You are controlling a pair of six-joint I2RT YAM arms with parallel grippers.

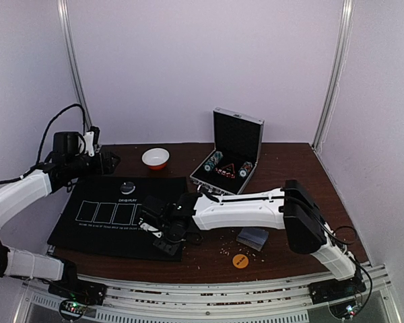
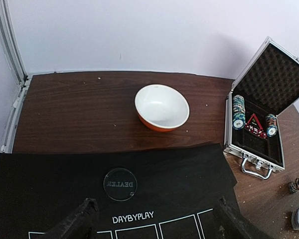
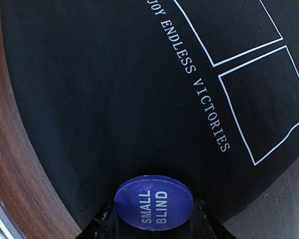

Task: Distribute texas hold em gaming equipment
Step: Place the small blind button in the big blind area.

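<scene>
Poker gear lies spread over the desk [image 1: 289, 151]. Notes, big to small:

- A black mat [image 1: 101, 232] covers the desk's left half, with card boxes printed along it.
- An open metal case [image 1: 237, 138] stands at the far edge, with striped chips [image 2: 238, 110] racked inside.
- A white bowl [image 1: 155, 158] sits just beyond the mat's far edge.
- The deck of cards [image 1: 253, 237] and the orange disc [image 1: 241, 261] lie on bare wood toward the near edge, right of the mat.
- The dealer disc [image 2: 119, 183] sits near the mat's far edge.

At the far left corner the left gripper [image 2: 154, 221] hovers, jaws wide and holding nothing. The right gripper [image 3: 153, 221] is pinched on the purple disc [image 3: 153, 201], marked small blind, low over the mat's near right corner.

The likely step is setting this disc down. To do it well, lower until the disc lies nearly flat on the cloth, clear of the printed boxes and lettering. Then part the fingers and lift straight up, so the cloth doesn't drag or wrinkle.
</scene>
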